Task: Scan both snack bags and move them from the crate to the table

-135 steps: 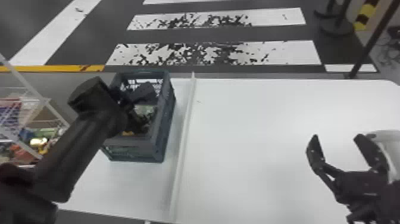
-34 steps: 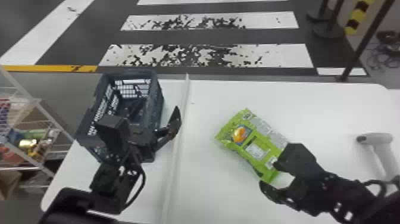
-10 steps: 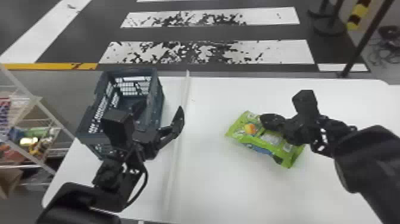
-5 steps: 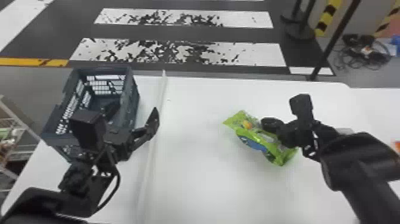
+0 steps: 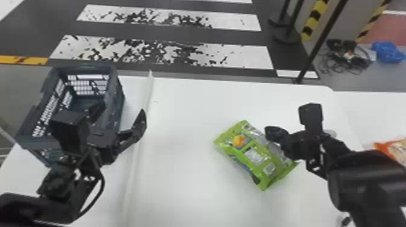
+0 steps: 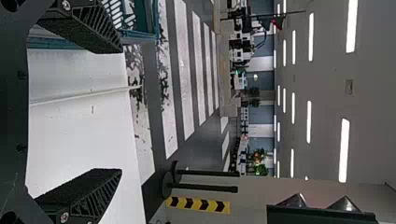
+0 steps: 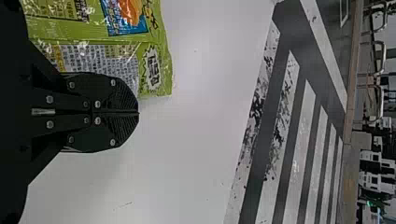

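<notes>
letting the green pillow-shaped plastic snack bag [image 5: 255, 155] settle flatter on the white table [image 5: 187, 187], pressing the black two-fingered right gripper [image 7: 138, 113] together, empty; spreading the black two-fingered left gripper [image 6: 122, 110] wide, empty; probably easing scanning.

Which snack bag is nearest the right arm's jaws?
The green bag, right beside those shut jaws; the orange bag lies farther right, at the head view's edge.
</notes>
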